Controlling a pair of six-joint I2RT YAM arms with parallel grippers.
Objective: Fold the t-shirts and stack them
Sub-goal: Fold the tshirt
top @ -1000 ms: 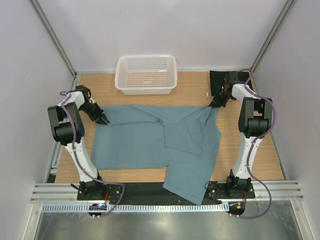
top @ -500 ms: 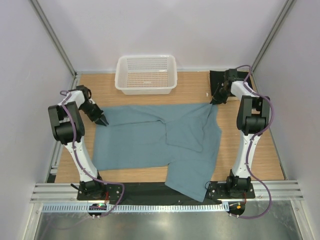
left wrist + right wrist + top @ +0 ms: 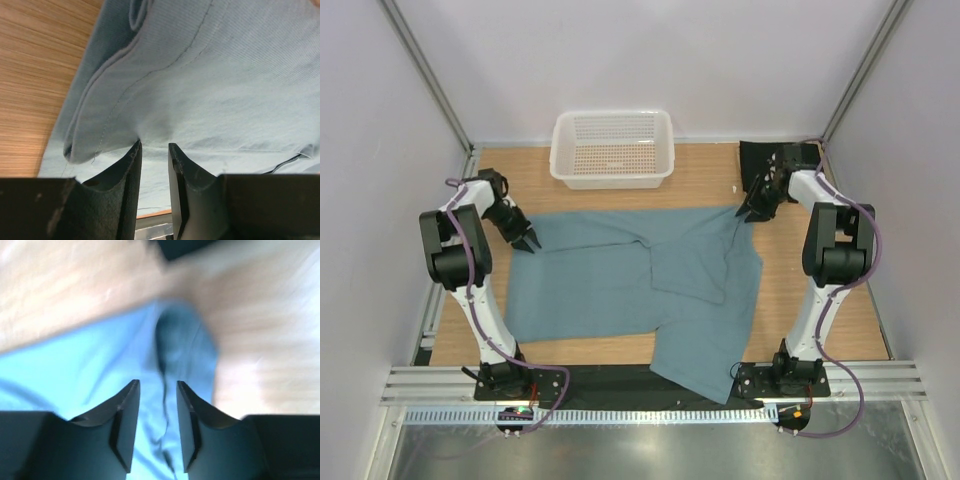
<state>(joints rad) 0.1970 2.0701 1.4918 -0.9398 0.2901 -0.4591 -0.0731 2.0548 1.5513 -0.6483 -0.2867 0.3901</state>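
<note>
Cloth comes first at the bottom of the overhead frame: the lower flap of the teal-blue t-shirt droops over the near edge of the desk onto the black strip between the two arm bases. The rest of the shirt lies flat across the middle of the wood. One layer is folded over near its centre, leaving a slanted ridge.

The left arm climbs from its base at lower left and elbows out at the left edge. Its forearm then turns in toward the shirt's upper left corner. The left claw sits at that corner, tilted down to the right. In its wrist view the fingers stand a narrow gap apart, released, with a hemmed fold of cloth just at the tips.

The right arm mirrors it at lower right, with its wrist bent leftward. The right claw is at the shirt's upper right corner. Its wrist view is blurred but shows the fingers parted, released, over the teal corner.

Farther back, at upper right, the black t-shirt lies folded behind that claw. At top centre stands the white mesh basket, its perforated floor in plain view.
</note>
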